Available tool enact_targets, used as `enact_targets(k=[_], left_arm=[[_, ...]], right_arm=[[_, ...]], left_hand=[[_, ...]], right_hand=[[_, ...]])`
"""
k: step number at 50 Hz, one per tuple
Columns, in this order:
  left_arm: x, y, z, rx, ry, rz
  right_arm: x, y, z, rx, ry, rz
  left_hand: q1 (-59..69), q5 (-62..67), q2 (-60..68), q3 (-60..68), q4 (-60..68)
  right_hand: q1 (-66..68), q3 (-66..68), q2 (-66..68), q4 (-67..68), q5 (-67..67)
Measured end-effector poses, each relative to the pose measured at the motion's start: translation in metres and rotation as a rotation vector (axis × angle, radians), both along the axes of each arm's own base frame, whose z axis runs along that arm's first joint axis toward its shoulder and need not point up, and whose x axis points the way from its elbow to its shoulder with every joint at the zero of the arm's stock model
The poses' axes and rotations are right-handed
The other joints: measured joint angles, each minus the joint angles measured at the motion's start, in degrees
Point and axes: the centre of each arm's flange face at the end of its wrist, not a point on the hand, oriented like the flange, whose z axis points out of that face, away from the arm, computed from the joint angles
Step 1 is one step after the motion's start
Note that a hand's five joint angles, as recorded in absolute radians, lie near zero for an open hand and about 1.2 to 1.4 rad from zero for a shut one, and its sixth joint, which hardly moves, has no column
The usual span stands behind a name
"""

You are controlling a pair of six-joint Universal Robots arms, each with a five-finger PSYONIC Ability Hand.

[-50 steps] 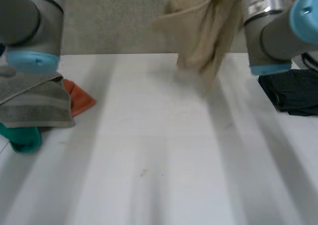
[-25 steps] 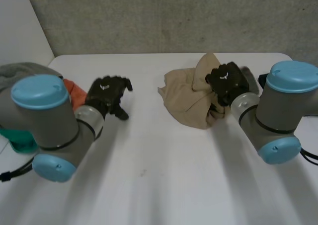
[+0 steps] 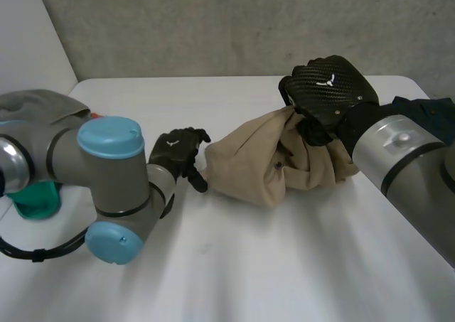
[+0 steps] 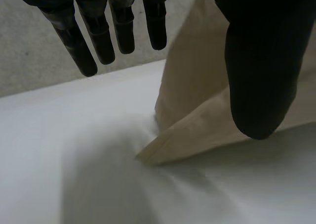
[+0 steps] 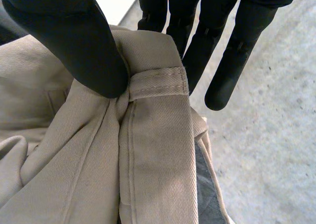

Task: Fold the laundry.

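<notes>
Beige trousers [image 3: 274, 162] sit bunched mid-frame on the desk [image 3: 234, 265]; right hand [image 3: 327, 87] pinches the waistband between thumb and fingers; left hand [image 3: 178, 151], fingers straight and empty, waits at the left corner; likely spreading out; next, grip that corner.

The garment [image 3: 270, 169] is plain sandy beige in a fine twill weave. The bench [image 3: 284, 265] under it is white. Both hands are black, the right hand [image 3: 327, 87] in a glossy carbon weave and the left hand [image 3: 172, 151] matt. Well left of the garment, a grey cloth [image 3: 43, 103] lies above a teal cloth [image 3: 35, 200]. To the garment's right is a dark navy cloth [image 3: 435, 116].
</notes>
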Motion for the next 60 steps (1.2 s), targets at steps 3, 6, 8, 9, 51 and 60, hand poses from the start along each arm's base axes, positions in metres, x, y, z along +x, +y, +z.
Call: enact_targets(k=[3,6,8,9,51,60], left_arm=[[-0.003,0.003,-0.005,0.032,0.004,-0.005],[-0.005,0.012,-0.010,0.091,0.013,-0.022],[-0.004,0.018,-0.010,0.133,0.023,-0.032],[-0.003,0.021,-0.009,0.151,0.027,-0.035],[0.021,-0.049,0.235,-0.814,-0.073,0.016],[0.022,-0.044,0.260,-0.971,0.046,0.039]], right_arm=[[-0.001,0.007,0.005,-0.001,-0.018,0.016],[-0.004,0.012,0.010,-0.004,-0.043,0.023],[-0.006,0.009,0.011,-0.009,-0.054,0.013],[-0.008,0.006,0.011,-0.011,-0.057,0.007],[0.019,-0.147,0.040,-0.385,-0.060,-0.276],[0.019,-0.147,0.078,-0.682,-0.335,-0.204]], left_hand=[[1.8,2.7,2.0,2.0,2.1],[34.0,31.2,31.9,30.5,31.0],[45.2,44.2,43.9,43.4,44.2],[45.7,46.3,46.1,45.6,46.5],[45.7,47.3,48.7,48.5,49.1],[45.7,48.5,48.7,48.5,49.1]], right_hand=[[0.0,0.0,0.0,0.0,0.0],[0.0,0.0,0.0,0.0,0.0],[0.0,0.0,0.0,0.0,0.0],[0.0,0.0,0.0,0.0,0.0],[0.0,0.0,0.0,0.0,1.2],[0.0,0.0,0.3,0.1,1.2]])
